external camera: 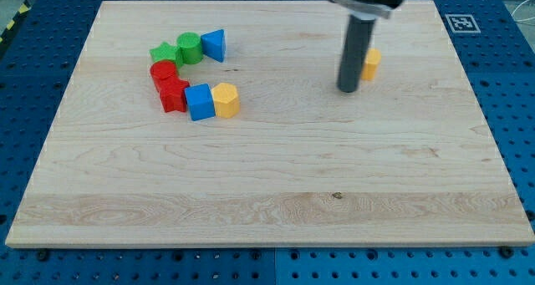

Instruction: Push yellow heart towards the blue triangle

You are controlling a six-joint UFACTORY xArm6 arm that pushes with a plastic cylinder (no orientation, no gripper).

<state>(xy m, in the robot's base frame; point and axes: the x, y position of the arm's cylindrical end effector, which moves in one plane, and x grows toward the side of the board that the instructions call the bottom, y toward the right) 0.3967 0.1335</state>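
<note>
My tip (348, 89) rests on the wooden tabletop (267, 176) just at 8 o'clock of the yellow heart (371, 64), which sits toward the view's upper right, partly hidden behind the rod; the arm carries no claw, only this rod. Well apart at 9 o'clock of the heart, the blue triangle (215, 44) caps an arc of blocks: a green cylinder (190, 48), a green star-like block (165, 53), a red cylinder (163, 72), a red block (173, 95), a blue cube (199, 101) and a yellow hexagon-like block (226, 99).
</note>
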